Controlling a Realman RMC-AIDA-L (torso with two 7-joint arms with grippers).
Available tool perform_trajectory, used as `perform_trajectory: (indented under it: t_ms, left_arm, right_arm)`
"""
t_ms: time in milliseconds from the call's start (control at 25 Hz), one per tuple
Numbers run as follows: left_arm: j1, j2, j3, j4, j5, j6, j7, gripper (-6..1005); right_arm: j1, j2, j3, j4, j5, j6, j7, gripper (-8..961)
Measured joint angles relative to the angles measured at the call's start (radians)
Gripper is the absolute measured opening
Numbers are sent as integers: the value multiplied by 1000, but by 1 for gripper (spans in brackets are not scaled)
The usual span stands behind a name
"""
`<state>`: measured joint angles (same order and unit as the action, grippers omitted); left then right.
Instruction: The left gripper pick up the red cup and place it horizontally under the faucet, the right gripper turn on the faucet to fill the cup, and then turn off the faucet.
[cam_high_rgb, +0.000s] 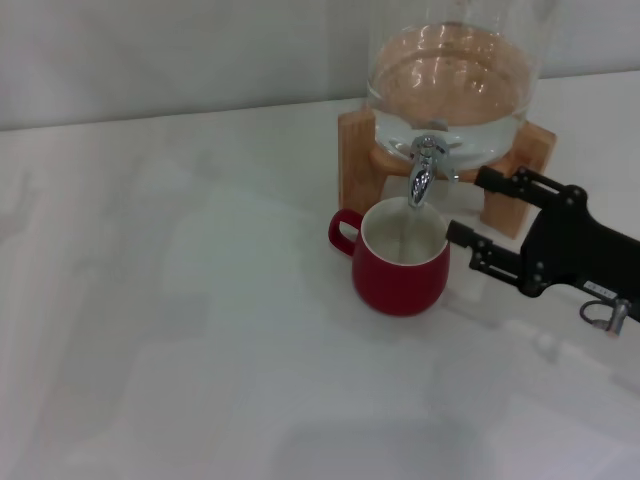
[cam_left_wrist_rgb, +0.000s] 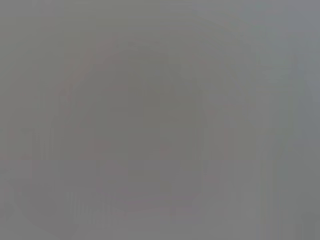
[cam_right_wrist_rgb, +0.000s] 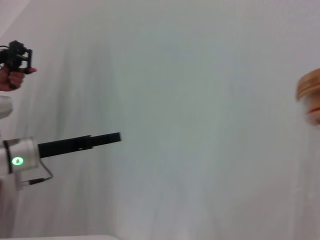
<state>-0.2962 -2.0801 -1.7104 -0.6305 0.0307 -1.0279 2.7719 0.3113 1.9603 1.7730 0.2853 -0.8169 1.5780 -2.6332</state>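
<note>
Under the faucet (cam_high_rgb: 424, 172) spout we find the red cup (cam_high_rgb: 399, 257) upright on the worktop (cam_high_rgb: 200, 350), our right gripper (cam_high_rgb: 468, 207) just to its right, fingers spread and empty, lever up-left of them.

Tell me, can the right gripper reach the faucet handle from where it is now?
Probably yes. The right gripper is open beside the faucet, on its right, with nothing between them. The red cup stands lower, under the spout, and should not block it.
</note>
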Motion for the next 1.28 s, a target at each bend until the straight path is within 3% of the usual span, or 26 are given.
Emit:
perform_trajectory:
  t_ms: [280, 760, 1280]
  left_arm:
    - [-4, 0, -3, 0, 4, 0, 0, 840]
    - [-10, 0, -5, -1, 23, 0, 0, 840]
    - [-17, 0, -5, -2, 23, 3, 0, 840]
  right_arm:
    - [-10, -2, 39, 0, 1, -4, -10, 673]
    - [-6, 34, 74, 0, 4, -31, -35, 673]
    - [2, 41, 89, 0, 5, -51, -39, 673]
